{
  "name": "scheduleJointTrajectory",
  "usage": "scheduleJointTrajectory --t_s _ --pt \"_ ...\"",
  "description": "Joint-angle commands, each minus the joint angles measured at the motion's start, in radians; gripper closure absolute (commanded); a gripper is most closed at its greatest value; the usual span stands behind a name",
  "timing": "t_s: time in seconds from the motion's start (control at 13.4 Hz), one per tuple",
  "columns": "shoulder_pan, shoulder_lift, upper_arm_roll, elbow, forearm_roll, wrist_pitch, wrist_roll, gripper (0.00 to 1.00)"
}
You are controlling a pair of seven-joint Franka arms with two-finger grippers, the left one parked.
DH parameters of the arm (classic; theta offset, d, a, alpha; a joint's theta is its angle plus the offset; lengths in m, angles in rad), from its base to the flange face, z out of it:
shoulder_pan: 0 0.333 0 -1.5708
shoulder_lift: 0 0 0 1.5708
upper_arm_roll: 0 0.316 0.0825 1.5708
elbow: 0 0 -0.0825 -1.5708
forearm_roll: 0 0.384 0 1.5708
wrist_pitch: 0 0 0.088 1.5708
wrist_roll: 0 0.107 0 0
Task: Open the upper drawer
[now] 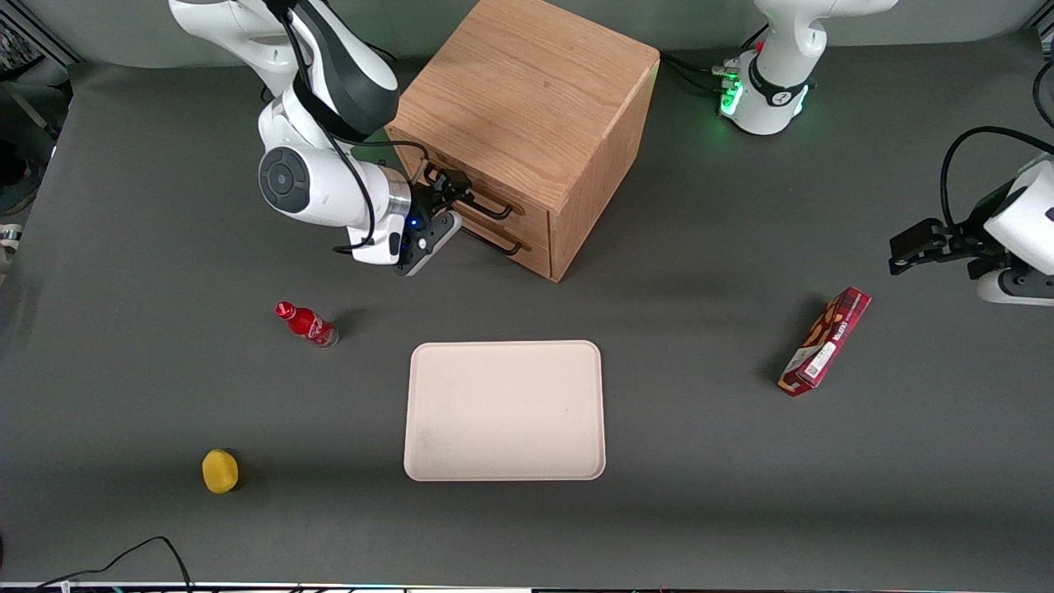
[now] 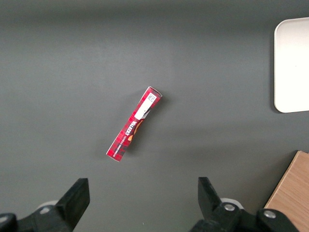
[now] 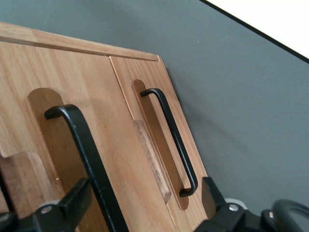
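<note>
the step in hand looks like the approach to the grasp; the pincer (image 1: 445, 202) sits right at the front of the wooden cabinet (image 1: 527, 99), level with the upper drawer (image 1: 486, 216), and the right wrist view shows its fingers (image 3: 72, 205) spread apart, one on each side of that drawer's black handle (image 3: 89, 159), with the bar running between them but not yet clamped; whether a finger already touches the bar cannot be told.

the next move, by my reading, calls for closing on the bar and then pulling straight out from the cabinet face, along the drawer's own line, so it slides rather than binds or drags the cabinet over the bench (image 1: 741, 494).

the upper drawer is the topmost of two light-oak fronts, shut flush with the cabinet face; its handle is a thin black wire bar standing off a rounded recess cut in the wood; the lower drawer (image 1: 515, 251) sits just beneath with a matching handle (image 3: 170, 140), untouched, and close enough to be a risk of confusion.
</note>
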Motion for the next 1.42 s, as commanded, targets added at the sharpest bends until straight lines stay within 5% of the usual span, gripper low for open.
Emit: scheduleJointTrajectory --t_s 0.0,1.35 --pt "0.001 0.003 -0.001 -0.035 -0.037 0.06 -0.026 0.0" --pt "-0.012 0.16 -0.118 0.174 -0.124 0.002 -0.134 0.0"
